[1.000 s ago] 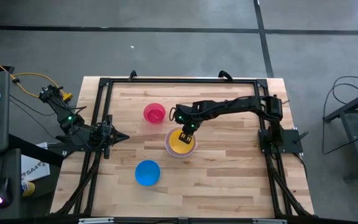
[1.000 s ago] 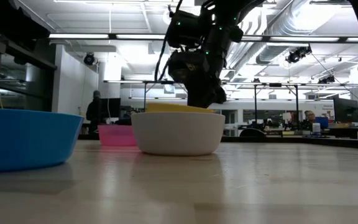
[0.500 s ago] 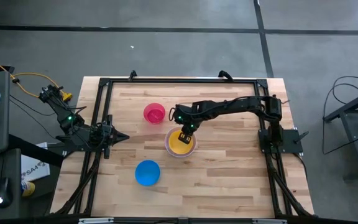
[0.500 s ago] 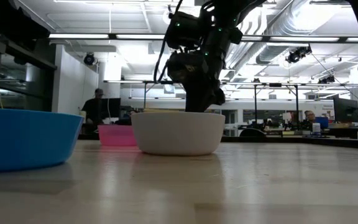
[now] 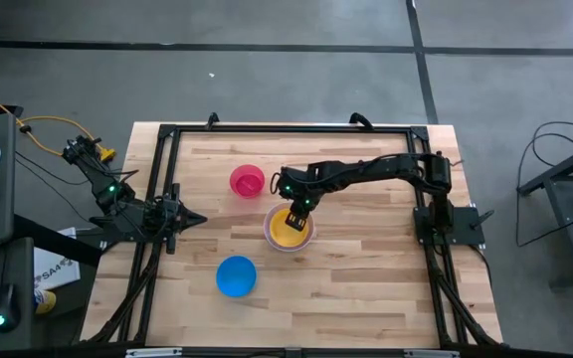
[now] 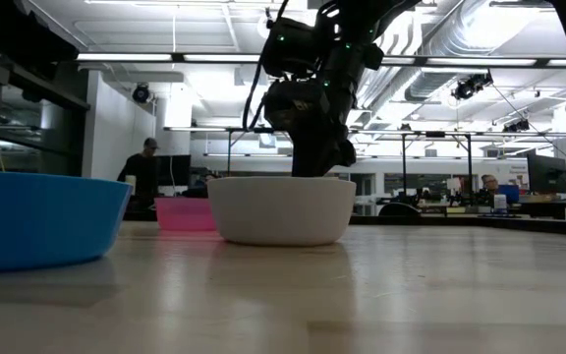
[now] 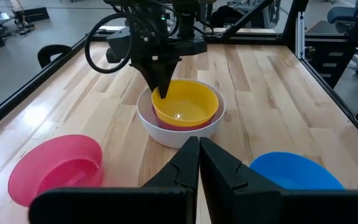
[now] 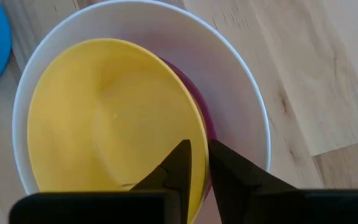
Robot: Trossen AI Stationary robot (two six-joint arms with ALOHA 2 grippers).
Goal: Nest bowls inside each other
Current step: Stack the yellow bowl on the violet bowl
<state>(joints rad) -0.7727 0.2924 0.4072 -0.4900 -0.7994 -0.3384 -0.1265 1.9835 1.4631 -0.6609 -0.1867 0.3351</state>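
A white bowl stands mid-table with a purple bowl inside it. A yellow bowl lies tilted inside the purple one. My right gripper points steeply down over the stack's far side. Its fingers are a little apart, one inside and one outside the yellow bowl's rim. A pink-red bowl rests on its base farther back, and a blue bowl nearer the front. My left gripper waits shut above the table's left edge. My right gripper's fingers straddle the yellow bowl's far rim from above, one inside the bowl and one outside. I cannot tell whether either finger touches the rim. The yellow bowl sits inside the purple bowl in the white one.
A black frame runs around the wooden table top. Bare wood lies to the right of the stack and along the front. Beyond the table, a person is in the room.
The yellow bowl has dropped into the white bowl. A second ago its rim stood above the white rim in the low view, and now it no longer shows there. Both arms have kept their places.
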